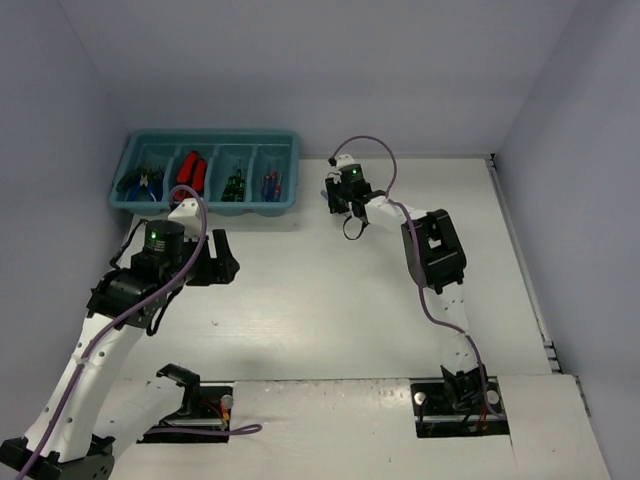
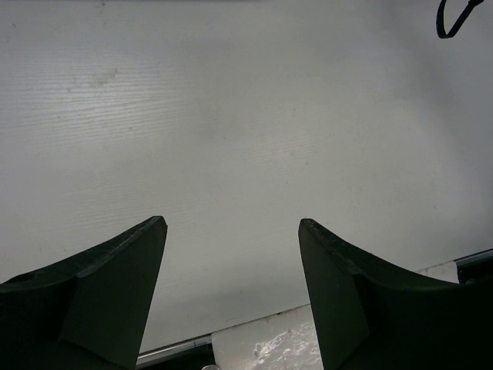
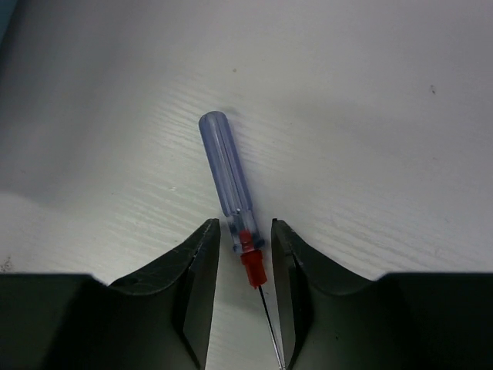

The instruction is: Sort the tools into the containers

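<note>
A screwdriver point(image 3: 225, 173) with a clear blue handle and a red collar lies flat on the white table. My right gripper point(image 3: 244, 223) straddles its collar, jaws narrow, with a thin strip of table showing on each side. In the top view that gripper point(image 1: 340, 195) is low, just right of the teal tray point(image 1: 210, 137), and hides the screwdriver. The tray's compartments hold pliers point(image 1: 143, 180), a red-handled tool point(image 1: 192, 172), green screwdrivers point(image 1: 234, 185) and blue and red ones point(image 1: 270, 184). My left gripper point(image 1: 222, 262) point(image 2: 231, 223) stands open over bare table.
The tray sits against the back wall at the far left. A black cable loop point(image 1: 350, 228) hangs under the right wrist and also shows from the left wrist point(image 2: 454, 19). Two cut-outs point(image 1: 190, 410) point(image 1: 460, 410) at the near edge hold the arm bases.
</note>
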`<state>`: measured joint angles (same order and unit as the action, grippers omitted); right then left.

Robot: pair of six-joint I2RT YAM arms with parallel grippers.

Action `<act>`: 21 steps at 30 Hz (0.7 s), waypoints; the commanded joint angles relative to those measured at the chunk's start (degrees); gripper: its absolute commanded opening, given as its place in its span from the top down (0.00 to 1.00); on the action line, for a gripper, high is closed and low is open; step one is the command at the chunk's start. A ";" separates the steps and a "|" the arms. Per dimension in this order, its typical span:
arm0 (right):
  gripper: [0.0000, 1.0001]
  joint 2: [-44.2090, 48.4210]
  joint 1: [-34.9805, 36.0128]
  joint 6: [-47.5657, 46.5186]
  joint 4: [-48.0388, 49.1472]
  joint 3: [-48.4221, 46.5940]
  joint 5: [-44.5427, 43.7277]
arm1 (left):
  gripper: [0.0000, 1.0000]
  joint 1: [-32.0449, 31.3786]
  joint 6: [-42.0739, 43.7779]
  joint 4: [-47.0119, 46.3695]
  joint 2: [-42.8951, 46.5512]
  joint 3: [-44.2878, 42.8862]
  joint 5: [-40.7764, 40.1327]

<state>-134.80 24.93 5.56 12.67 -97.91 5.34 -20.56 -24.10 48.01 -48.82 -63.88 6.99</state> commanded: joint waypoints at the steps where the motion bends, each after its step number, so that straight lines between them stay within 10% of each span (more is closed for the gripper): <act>1: 0.73 0.16 2.31 -1.60 -4.81 3.25 -0.35 | 0.33 0.25 1.44 -1.55 -0.61 -1.19 -0.38; 9: 0.99 7.17 4.92 -1.83 -4.85 15.49 -0.72 | 0.33 0.28 6.28 -1.58 -2.95 -2.61 2.19; 21: 1.00 36.07 7.52 -4.78 -11.72 30.83 17.92 | 0.33 0.08 27.59 -1.58 -9.83 -8.40 16.54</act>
<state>-109.97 31.88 3.34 7.45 -67.04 11.71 -20.56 -8.36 48.30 -56.42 -66.86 13.43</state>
